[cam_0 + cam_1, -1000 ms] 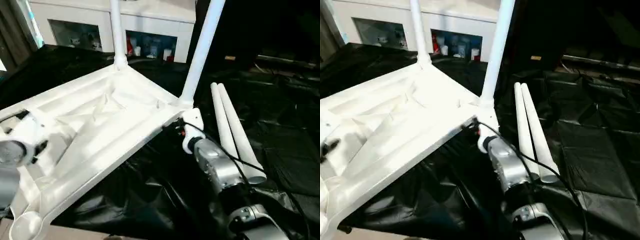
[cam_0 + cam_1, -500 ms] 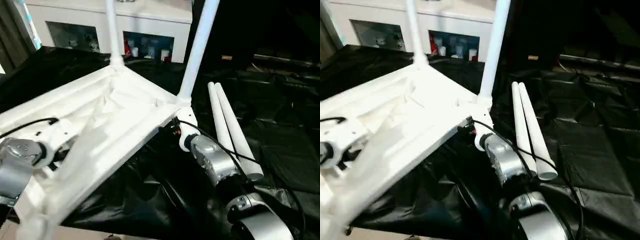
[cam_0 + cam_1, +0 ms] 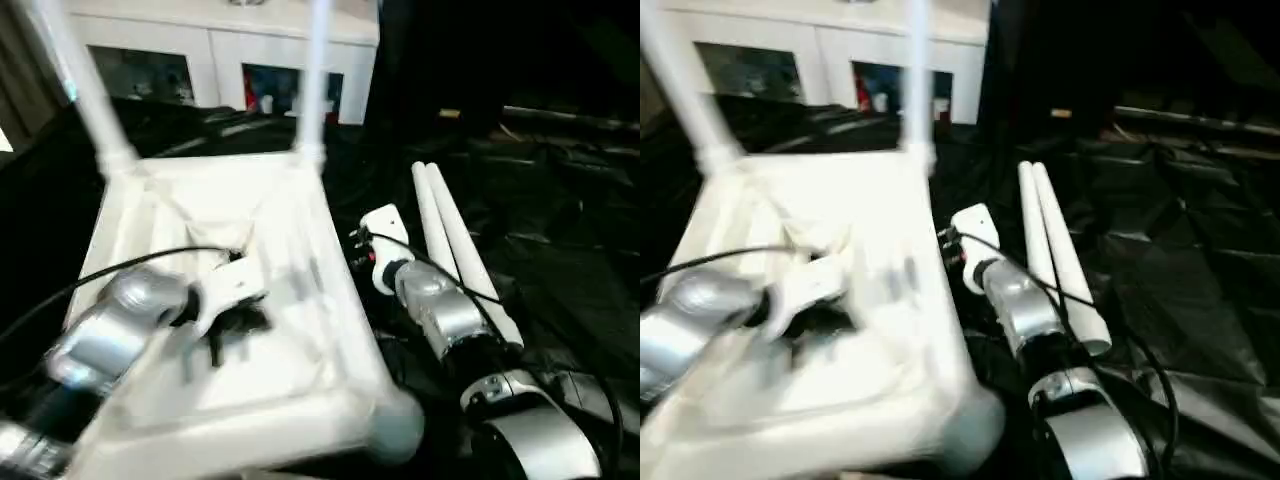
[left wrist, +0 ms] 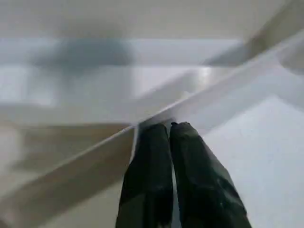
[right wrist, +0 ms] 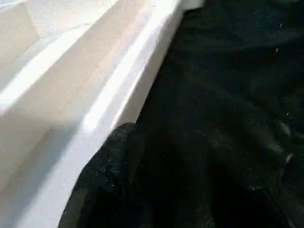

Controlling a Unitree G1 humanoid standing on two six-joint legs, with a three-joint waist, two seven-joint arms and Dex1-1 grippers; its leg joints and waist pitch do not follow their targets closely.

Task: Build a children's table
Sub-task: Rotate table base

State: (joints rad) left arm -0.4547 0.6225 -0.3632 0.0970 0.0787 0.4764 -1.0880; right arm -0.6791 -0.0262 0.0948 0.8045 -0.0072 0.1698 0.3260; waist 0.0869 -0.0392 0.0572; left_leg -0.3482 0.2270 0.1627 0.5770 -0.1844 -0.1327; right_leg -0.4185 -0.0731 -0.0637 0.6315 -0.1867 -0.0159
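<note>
Lying upside down on the big table draped in black sheeting (image 3: 560, 260), toward its left side, the white tabletop (image 3: 300, 260) is shown with its ribbed underside up. Two legs (image 3: 312, 80) are already seated in the far corner sockets, while two loose legs (image 3: 455, 245) are left side by side on the sheeting just to the right, so the job is judged about half done. The near right socket (image 3: 395, 430) is seen empty. The left gripper (image 4: 168, 130) is seen with its fingers pressed together inside the ribbing, nothing between them. How wide the right gripper (image 5: 118, 142), beside the tabletop's right rim, stands cannot be told. Compared with a second ago, the tabletop has been swung round, and the left arm has been brought over it.
</note>
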